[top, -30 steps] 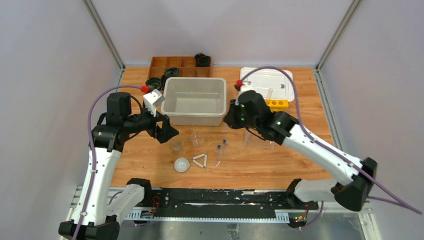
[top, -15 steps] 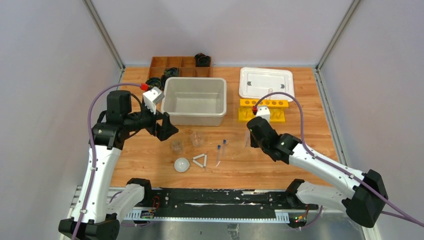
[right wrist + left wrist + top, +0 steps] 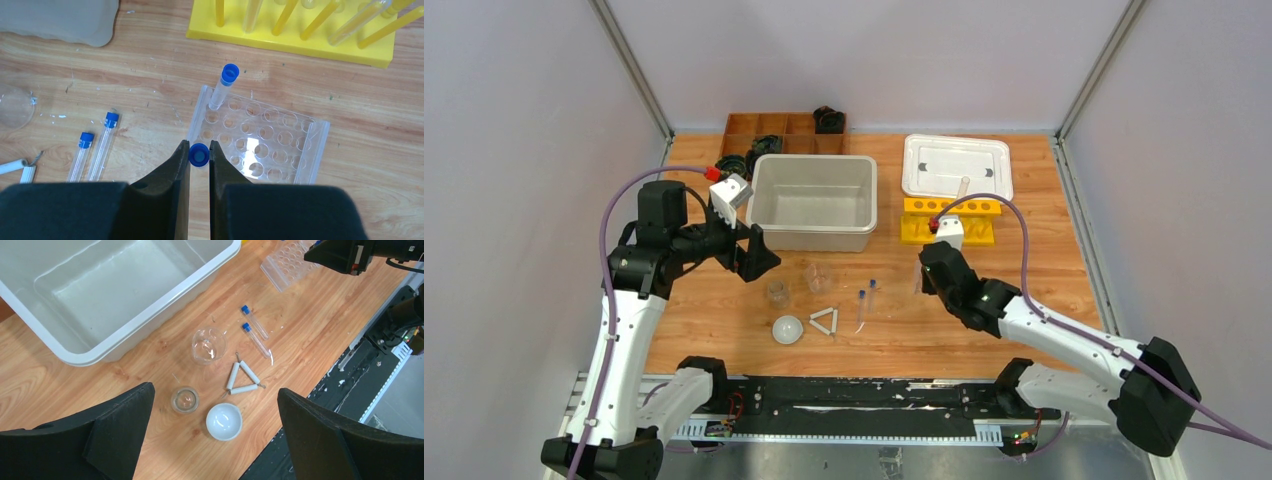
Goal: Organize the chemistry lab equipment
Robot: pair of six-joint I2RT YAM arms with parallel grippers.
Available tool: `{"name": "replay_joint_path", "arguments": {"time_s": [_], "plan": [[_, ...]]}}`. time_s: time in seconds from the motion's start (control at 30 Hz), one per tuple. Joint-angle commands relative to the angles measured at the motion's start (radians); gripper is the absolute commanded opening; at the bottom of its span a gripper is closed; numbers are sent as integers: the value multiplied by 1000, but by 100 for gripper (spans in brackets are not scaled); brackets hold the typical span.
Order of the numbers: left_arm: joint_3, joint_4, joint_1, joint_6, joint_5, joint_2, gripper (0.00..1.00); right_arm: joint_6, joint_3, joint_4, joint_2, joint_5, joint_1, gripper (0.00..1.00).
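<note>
My right gripper [image 3: 199, 152] is shut on a blue-capped tube [image 3: 199, 155], held upright over the near-left corner of the clear plastic rack [image 3: 260, 145]. Another capped tube [image 3: 224, 87] stands in the rack's far-left corner. Two more tubes [image 3: 95, 150] lie on the table to its left. My left gripper [image 3: 215, 390] is open and empty, high above two small beakers [image 3: 208, 345] [image 3: 185, 400], the white bowl [image 3: 224, 421] and the white triangle [image 3: 242, 380]. The yellow rack [image 3: 949, 222] holds several tubes behind the clear rack.
A large white bin [image 3: 812, 200] stands at the centre back, a white lid [image 3: 957, 166] at the back right. A brown wooden tray [image 3: 784, 125] with black coiled objects is at the far edge. The black rail [image 3: 844, 400] runs along the near edge.
My right arm has swung from beside the bin to over the clear rack, then shifted slightly nearer. The left arm has hardly moved.
</note>
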Motion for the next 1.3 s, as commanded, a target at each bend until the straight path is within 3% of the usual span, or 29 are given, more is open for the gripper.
{"name": "replay_joint_path", "arguments": {"time_s": [0.0,1.17,1.27], "plan": [[24,11,-1,-1,12,-6,100,-25,-19,94,15,47,-8,0],[39,11,-1,8,5,-1,100,32,-119,200,125,27,-7,0],[41,11,-1,8,5,2,100,39,-114,185,105,29,-7,6]]}}
